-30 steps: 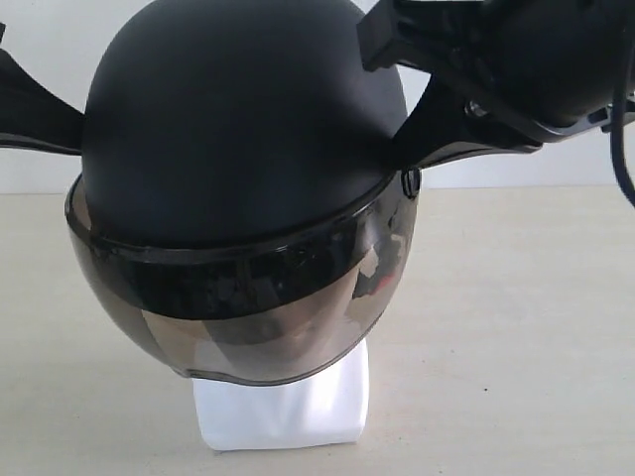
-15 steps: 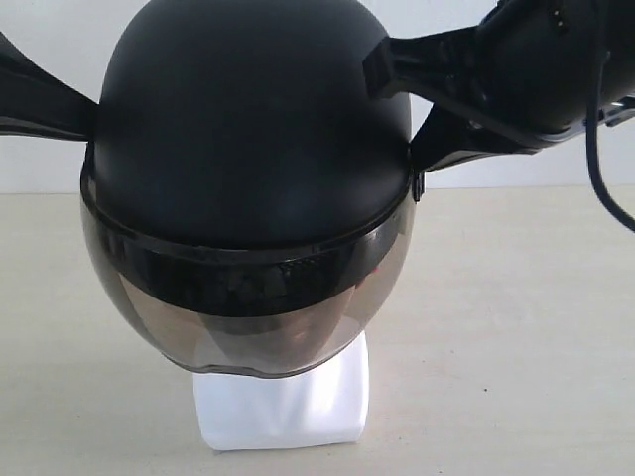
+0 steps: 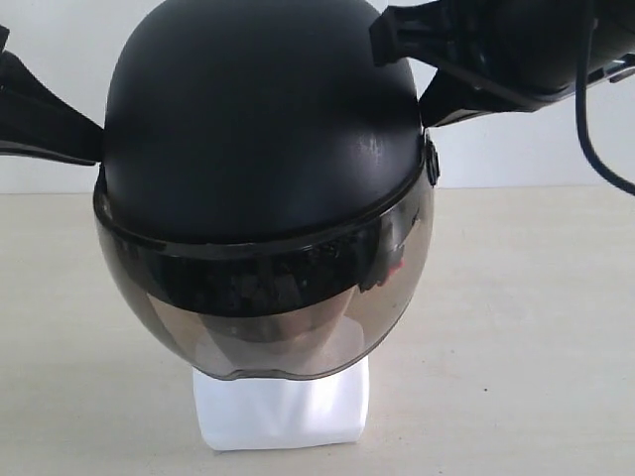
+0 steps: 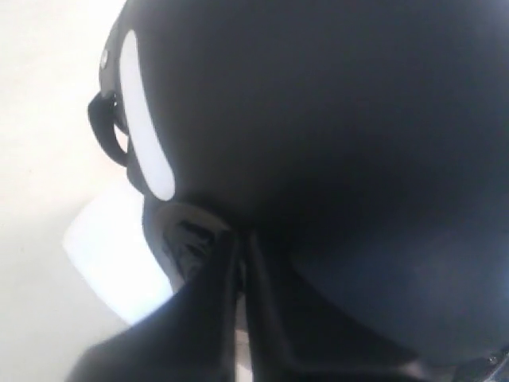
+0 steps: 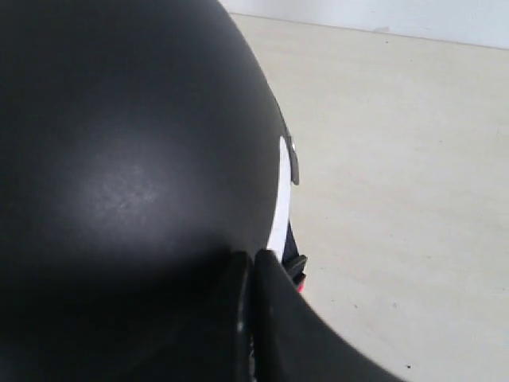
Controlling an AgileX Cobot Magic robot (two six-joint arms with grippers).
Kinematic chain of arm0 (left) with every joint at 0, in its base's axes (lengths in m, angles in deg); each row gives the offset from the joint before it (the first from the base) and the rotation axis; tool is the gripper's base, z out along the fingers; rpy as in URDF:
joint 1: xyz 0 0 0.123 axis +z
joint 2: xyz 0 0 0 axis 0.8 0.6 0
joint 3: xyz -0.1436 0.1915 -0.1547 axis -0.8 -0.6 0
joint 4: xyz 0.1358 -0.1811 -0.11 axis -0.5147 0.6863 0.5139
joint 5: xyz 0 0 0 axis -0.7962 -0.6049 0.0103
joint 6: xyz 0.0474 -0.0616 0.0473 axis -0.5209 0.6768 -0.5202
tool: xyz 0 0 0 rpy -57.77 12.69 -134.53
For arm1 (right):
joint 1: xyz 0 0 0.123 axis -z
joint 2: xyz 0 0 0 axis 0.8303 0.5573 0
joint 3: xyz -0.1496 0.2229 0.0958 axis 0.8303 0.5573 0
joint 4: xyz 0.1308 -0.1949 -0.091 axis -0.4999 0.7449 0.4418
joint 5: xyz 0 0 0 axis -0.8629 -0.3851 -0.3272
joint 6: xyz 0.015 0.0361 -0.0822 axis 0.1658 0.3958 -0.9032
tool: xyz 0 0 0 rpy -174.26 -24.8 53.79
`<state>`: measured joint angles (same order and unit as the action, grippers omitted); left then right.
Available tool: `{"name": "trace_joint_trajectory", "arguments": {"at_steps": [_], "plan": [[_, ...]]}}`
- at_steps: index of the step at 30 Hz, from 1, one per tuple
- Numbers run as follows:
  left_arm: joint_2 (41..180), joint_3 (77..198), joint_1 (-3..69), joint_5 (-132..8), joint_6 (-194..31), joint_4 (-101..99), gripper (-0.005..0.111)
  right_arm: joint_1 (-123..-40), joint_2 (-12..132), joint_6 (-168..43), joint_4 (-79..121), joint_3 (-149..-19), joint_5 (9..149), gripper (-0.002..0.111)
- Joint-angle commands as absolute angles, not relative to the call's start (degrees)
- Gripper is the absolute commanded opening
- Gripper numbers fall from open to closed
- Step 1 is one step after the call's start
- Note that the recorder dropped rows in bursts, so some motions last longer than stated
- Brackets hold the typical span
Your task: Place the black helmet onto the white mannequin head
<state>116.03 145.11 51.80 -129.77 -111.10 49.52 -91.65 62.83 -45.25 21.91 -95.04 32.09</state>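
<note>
two grippers touch the helmet: the left gripper has its fingers drawn together against the side of the black helmet near the visor joint. the right gripper is shut against the opposite side, with nothing between its jaws. the helmet sits low over the white mannequin head, whose face is hidden behind the smoky visor. only the block base shows, standing on the beige table. whether the lining already bears on the crown i cannot tell. the shell looks stiff and matte, so a push at the side should neither flex it nor slip much. it is probably heavy for one gripper, hence one each side. the visor looks glossy, hinged and easily scuffed, a poor place to grasp. the head could tip if the helmet drags sideways.
</note>
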Motion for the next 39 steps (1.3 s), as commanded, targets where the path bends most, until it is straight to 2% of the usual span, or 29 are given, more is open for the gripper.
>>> {"name": "trace_joint_trajectory", "arguments": {"at_steps": [1, 34, 39], "plan": [[116.3, 144.8, 50.5, -132.2, -110.5, 50.0, 0.004, -92.7, 63.0, -45.7, 16.9, -95.6, 33.3, 0.0], [109.0, 149.3, 53.3, -132.2, -110.0, 50.5, 0.004, -92.7, 54.9, -41.0, 22.9, -95.3, 25.4, 0.0], [106.2, 149.3, 53.3, -132.2, -110.0, 50.5, 0.004, -92.7, 52.6, -40.9, 25.9, -95.3, 20.8, 0.0]]}}
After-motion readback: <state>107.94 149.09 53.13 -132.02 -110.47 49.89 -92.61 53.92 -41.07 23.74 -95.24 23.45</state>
